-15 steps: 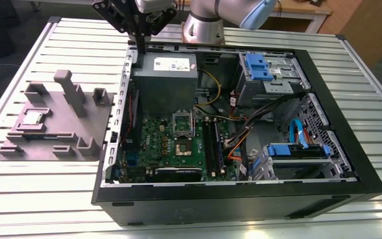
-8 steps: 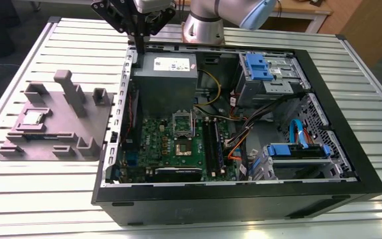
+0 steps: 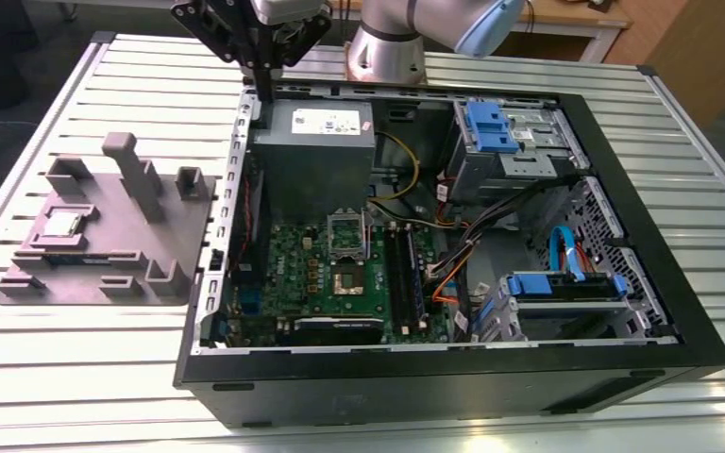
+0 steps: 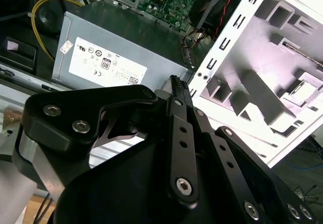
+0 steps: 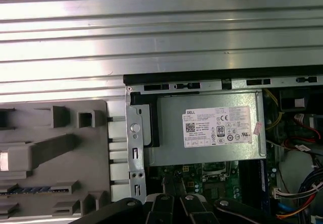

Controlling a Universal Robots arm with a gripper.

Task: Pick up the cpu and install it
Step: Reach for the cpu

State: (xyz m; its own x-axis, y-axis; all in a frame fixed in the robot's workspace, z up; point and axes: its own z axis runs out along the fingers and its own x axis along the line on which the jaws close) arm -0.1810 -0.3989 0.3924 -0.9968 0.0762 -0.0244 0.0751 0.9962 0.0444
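Cpu tiny on tray, claw half cropped

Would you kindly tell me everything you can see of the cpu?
The cpu is a small, flat, square chip with a silver-grey metal top and a paler rim. It lies flat in a recess of the grey tray, to the exterior view's left of the case. Only the tray touches it; the gripper is well apart, above the case's edge.
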